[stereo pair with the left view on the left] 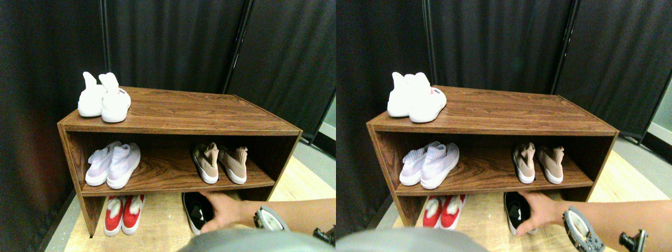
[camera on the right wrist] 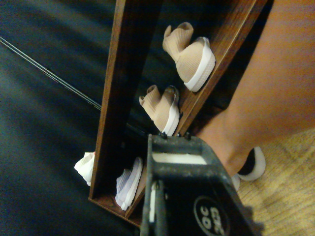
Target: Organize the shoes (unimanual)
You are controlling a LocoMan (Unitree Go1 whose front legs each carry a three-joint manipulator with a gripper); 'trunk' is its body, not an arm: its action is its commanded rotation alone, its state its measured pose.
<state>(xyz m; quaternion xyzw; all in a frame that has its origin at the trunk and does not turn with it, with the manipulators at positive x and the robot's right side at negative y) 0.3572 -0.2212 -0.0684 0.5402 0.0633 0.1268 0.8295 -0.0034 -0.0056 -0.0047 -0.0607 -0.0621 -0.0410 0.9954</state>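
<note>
The two beige-tan shoes (stereo pair with the left view on the left: 206, 163) (stereo pair with the left view on the left: 233, 164) stand side by side on the right of the wooden rack's middle shelf (stereo pair with the left view on the left: 168, 181), toes toward me. The wrist view shows the same shoes (camera on the right wrist: 192, 56) (camera on the right wrist: 162, 109) on that shelf. My right gripper (stereo pair with the left view on the left: 270, 219) sits low at the lower right, in front of the rack and below the shelf, apart from the shoes. Its dark frame (camera on the right wrist: 187, 196) fills the lower part of the wrist view.
A person's hand (stereo pair with the left view on the left: 220, 210) and forearm (stereo pair with the left view on the left: 294, 210) reach in from the right onto a black shoe (stereo pair with the left view on the left: 197, 210) on the floor under the shelf. A lilac-white pair (stereo pair with the left view on the left: 113, 165) stands on the shelf's left, a white pair (stereo pair with the left view on the left: 104, 100) on the rack's top, a red pair (stereo pair with the left view on the left: 123, 212) on the floor.
</note>
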